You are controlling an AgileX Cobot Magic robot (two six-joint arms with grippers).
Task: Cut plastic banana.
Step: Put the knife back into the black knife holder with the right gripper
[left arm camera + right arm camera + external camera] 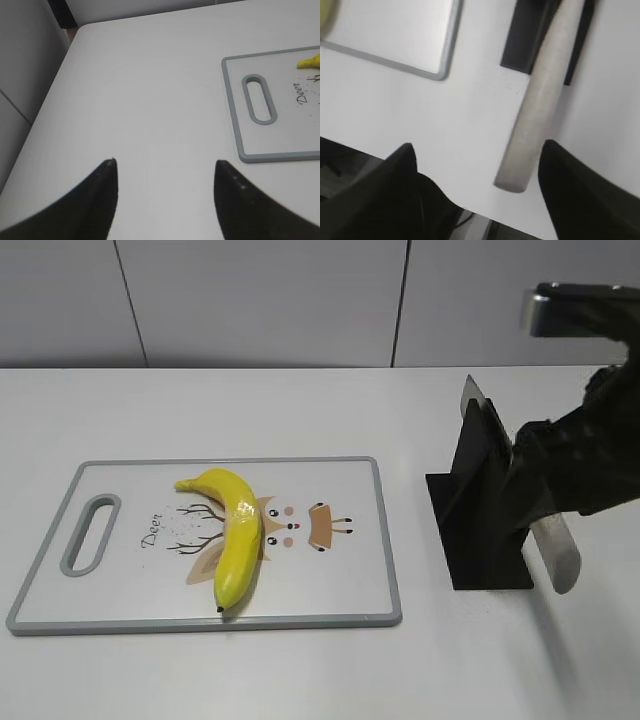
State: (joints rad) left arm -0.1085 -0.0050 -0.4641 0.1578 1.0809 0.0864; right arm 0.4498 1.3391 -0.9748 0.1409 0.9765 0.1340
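Note:
The plastic banana (pixel 235 535) lies on the white cutting board (pixel 350 570), its dark tip toward the front edge. Its stem end shows in the left wrist view (pixel 310 61). A knife with a grey handle (pixel 556 552) rests slanted in a black stand (pixel 478 525), with the blade tip (pixel 471 395) sticking up. My right gripper (pixel 477 150) is open. The knife handle (pixel 540 100) runs between its fingers, close to the right finger, and is not clamped. In the exterior view the right gripper (pixel 540 475) is at the stand. My left gripper (pixel 165 165) is open and empty over bare table, left of the board.
The cutting board (pixel 240 135) has a grey rim and a handle slot (pixel 258 98) on its left end. The table's left edge and a wall (pixel 25 75) are near the left gripper. The table's front edge (pixel 485 212) shows at the bottom of the right wrist view.

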